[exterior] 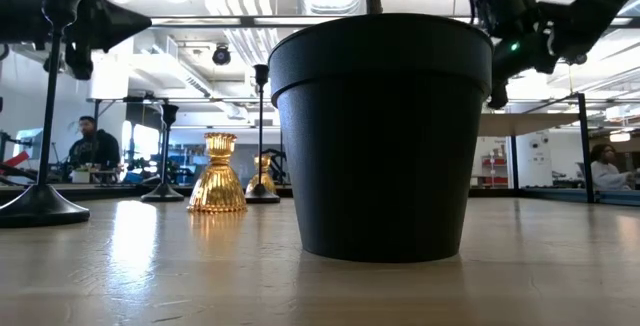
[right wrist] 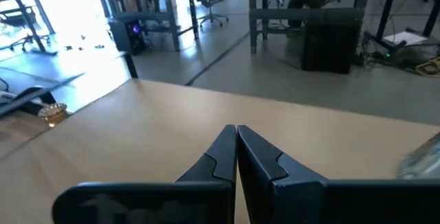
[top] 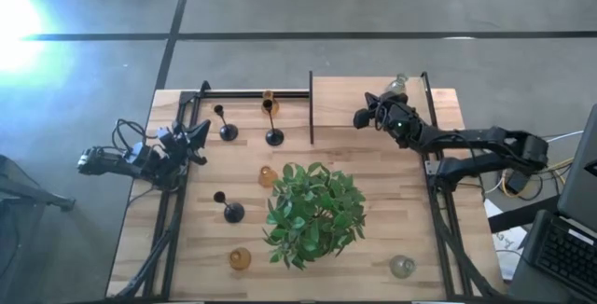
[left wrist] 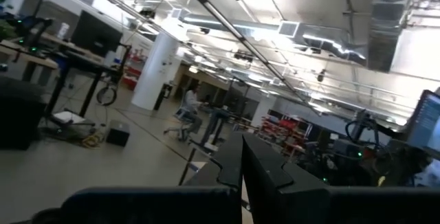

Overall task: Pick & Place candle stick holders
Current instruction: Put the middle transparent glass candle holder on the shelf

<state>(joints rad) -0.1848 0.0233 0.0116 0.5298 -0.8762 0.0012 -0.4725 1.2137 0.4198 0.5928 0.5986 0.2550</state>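
Observation:
Three black thin-stemmed holders stand on their round bases: two at the far left and one nearer. Amber holders stand by the far rail, beside the plant and near the front. One clear holder stands at the front right. Another stands on the raised wooden shelf. My left gripper is shut and empty, raised just left of a far black holder. My right gripper is shut and empty above the shelf.
A green leafy plant in a black pot fills the table's middle. A black rail and an upright divider bound the shelf. Black frames run along both table sides. People sit in the room beyond.

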